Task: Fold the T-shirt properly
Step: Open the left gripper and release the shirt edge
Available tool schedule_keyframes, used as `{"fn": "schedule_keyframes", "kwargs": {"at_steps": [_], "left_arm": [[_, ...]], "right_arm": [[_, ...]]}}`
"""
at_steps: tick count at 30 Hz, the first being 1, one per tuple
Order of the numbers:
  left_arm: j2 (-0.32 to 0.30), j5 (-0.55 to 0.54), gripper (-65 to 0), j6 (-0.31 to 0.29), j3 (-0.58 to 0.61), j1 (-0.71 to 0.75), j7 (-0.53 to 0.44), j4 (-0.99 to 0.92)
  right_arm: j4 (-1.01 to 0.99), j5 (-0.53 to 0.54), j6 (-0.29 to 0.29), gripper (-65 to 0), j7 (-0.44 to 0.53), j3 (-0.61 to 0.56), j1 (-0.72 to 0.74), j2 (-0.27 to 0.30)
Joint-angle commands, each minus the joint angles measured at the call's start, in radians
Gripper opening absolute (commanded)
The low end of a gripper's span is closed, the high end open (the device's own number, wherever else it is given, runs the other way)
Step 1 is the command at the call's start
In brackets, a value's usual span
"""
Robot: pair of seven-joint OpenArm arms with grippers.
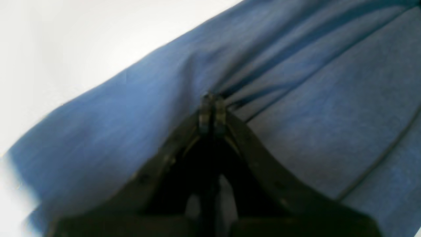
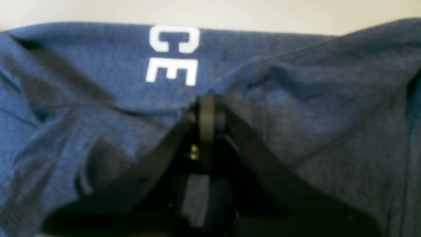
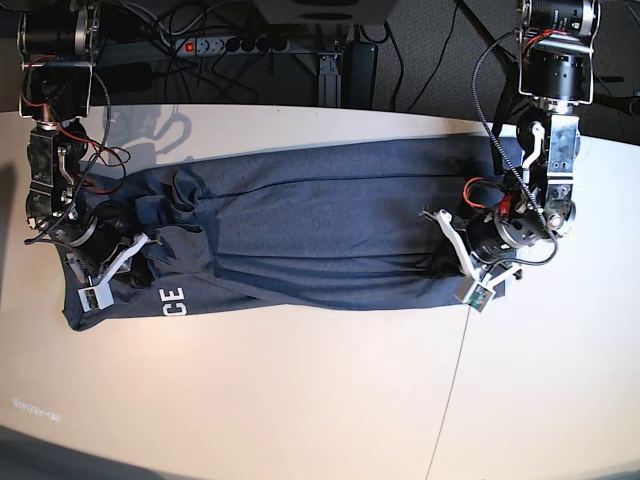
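The slate-blue T-shirt (image 3: pixel 320 230) lies stretched sideways across the white table, folded lengthwise, with the white letters "CE" (image 3: pixel 168 298) showing near its front left edge. My left gripper (image 3: pixel 447 232) is at the shirt's right end. In the left wrist view it (image 1: pixel 210 98) is shut on a pinch of the cloth (image 1: pixel 296 98), with pleats running away from it. My right gripper (image 3: pixel 138 243) is at the bunched left end. In the right wrist view it (image 2: pixel 205 103) is shut on the cloth (image 2: pixel 312 98) just below the letters (image 2: pixel 172 54).
The white table (image 3: pixel 300 400) has a seam (image 3: pixel 450 380) running front to back on the right. Behind the table's far edge are a power strip (image 3: pixel 220 45) and cables. Both arm bases stand at the far corners.
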Motion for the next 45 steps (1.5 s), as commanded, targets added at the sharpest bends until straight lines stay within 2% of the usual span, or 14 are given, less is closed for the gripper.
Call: {"fn": "schedule_keyframes", "kwargs": {"at_steps": [1, 6, 12, 16, 18, 22, 24, 28, 30, 33, 38, 45], "left_arm": [[-0.014, -0.020, -65.0, -0.009, -0.037, -0.011, -0.018, 0.049], [-0.014, -0.060, -65.0, -0.032, -0.164, 0.039, 0.002, 0.151], [-0.027, -0.108, -65.0, -0.035, -0.307, 0.074, 0.003, 0.154], [-0.075, -0.208, -65.0, -0.102, -0.379, 0.120, 0.014, 0.154], [-0.095, -0.278, -65.0, -0.114, -0.407, 0.141, 0.030, 0.154], [-0.132, -0.415, -38.6, -0.114, -0.417, 0.161, 0.126, 0.154], [-0.133, -0.480, -32.9, -0.114, -0.417, 0.169, 0.183, 0.154], [-0.133, -0.554, -31.2, -0.114, -0.417, 0.190, 0.284, 0.154], [-0.133, -0.574, -28.3, -0.114, -0.417, 0.207, 0.302, 0.154], [-0.133, -0.579, -23.7, -0.114, -0.417, 0.229, 0.300, 0.154], [-0.133, -0.555, -23.7, -0.114, -0.417, 0.238, 0.267, 0.145], [-0.132, -0.549, -23.8, -0.114, -0.417, 0.235, 0.207, 0.023]], "right_arm": [[0.010, -0.010, 0.000, -65.0, -0.006, 0.006, 0.013, 0.016], [0.010, -0.010, 0.000, -65.0, -0.006, 0.006, 0.013, 0.016], [0.010, -0.010, 0.000, -65.0, -0.006, 0.006, 0.013, 0.016], [0.010, -0.010, 0.000, -65.0, -0.006, 0.006, 0.013, 0.016], [0.010, -0.010, 0.000, -65.0, -0.006, 0.006, 0.013, 0.016], [0.010, -0.009, 0.000, -65.0, -0.006, 0.006, 0.013, 0.016], [0.010, -0.006, 0.000, -65.0, -0.006, 0.006, 0.013, 0.016], [0.010, -0.007, 0.001, -65.0, -0.009, 0.006, 0.013, 0.016], [0.010, -0.006, 0.001, -65.0, -0.010, 0.006, 0.013, 0.016], [0.010, -0.006, 0.001, -65.0, -0.010, 0.006, 0.013, 0.016], [0.010, -0.006, 0.003, -65.0, -0.010, 0.006, 0.013, 0.016], [0.010, -0.006, 0.003, -65.0, -0.015, 0.006, 0.013, 0.016]]}}
